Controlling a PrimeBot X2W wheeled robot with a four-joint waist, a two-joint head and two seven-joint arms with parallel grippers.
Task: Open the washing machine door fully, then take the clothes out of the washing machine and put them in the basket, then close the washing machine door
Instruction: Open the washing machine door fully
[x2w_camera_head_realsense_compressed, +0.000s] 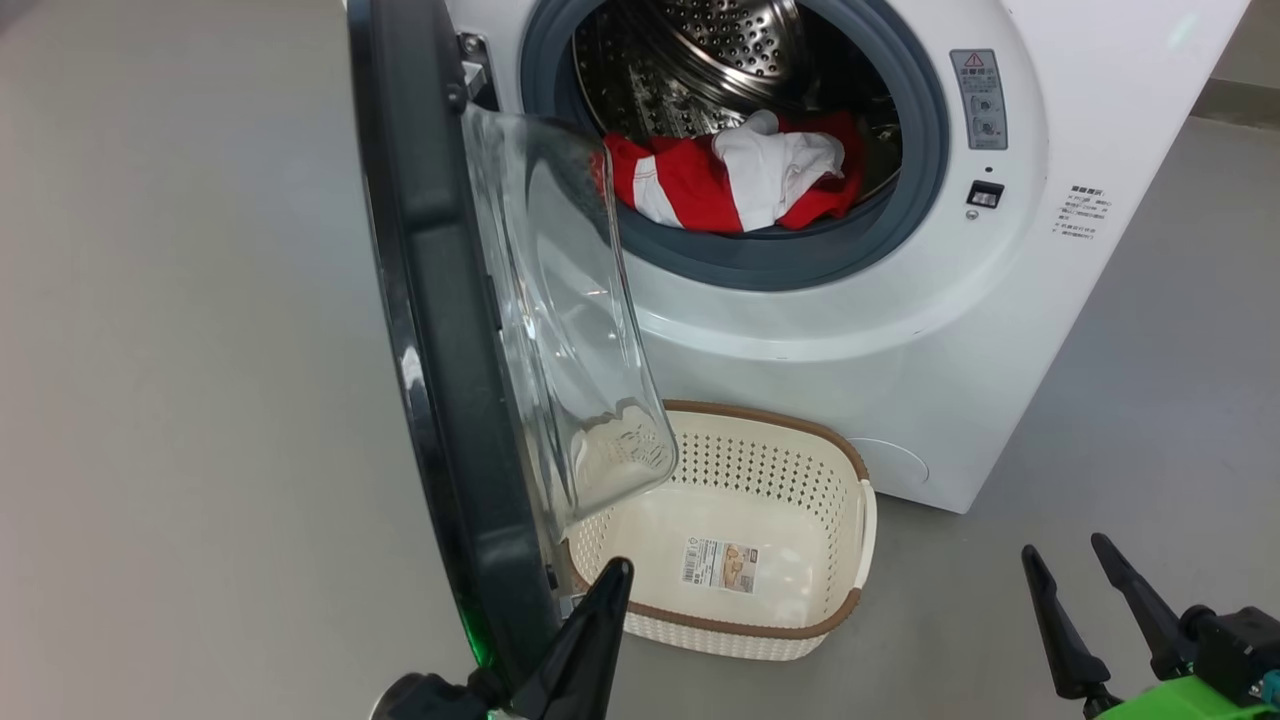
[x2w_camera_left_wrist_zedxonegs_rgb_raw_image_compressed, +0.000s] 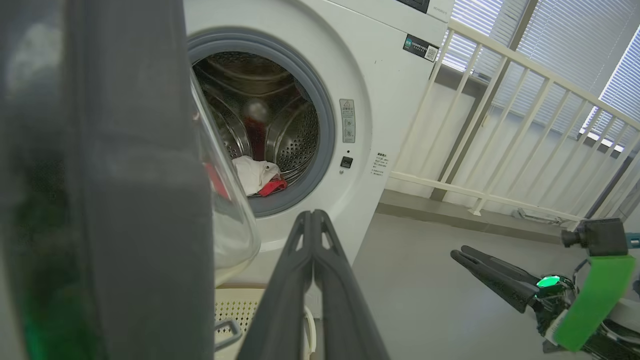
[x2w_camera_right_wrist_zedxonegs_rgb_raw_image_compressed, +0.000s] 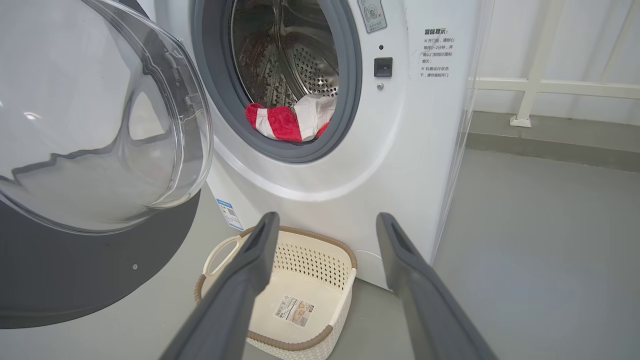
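Glossy black plastic rims the large round washing machine door, which stands swung out about square to the front of the big white boxy washing machine. Its bulging clear glass bowl overhangs the left end of the small cream perforated plastic basket with the brown woven-look rim, which is set on the floor just in front of the machine with nothing in it but its label. The clothes, a soft heap of bright red fabric with white stripes and a white piece on top, lie at the front of the perforated steel drum, against the grey rubber gasket. The left gripper has its two long dark fingers pressed together with nothing between them, its tip just beside the door's lower inner edge; whether it touches I cannot tell. The right gripper hangs low, well apart from the machine, fingers spread wide and empty. I judge the door-opening step to be in hand or nearly done: the door may need a further outward push from the closed left fingers. The right gripper would then have to rise to the drum mouth, clear the gasket lip and close on a fold of the heap.
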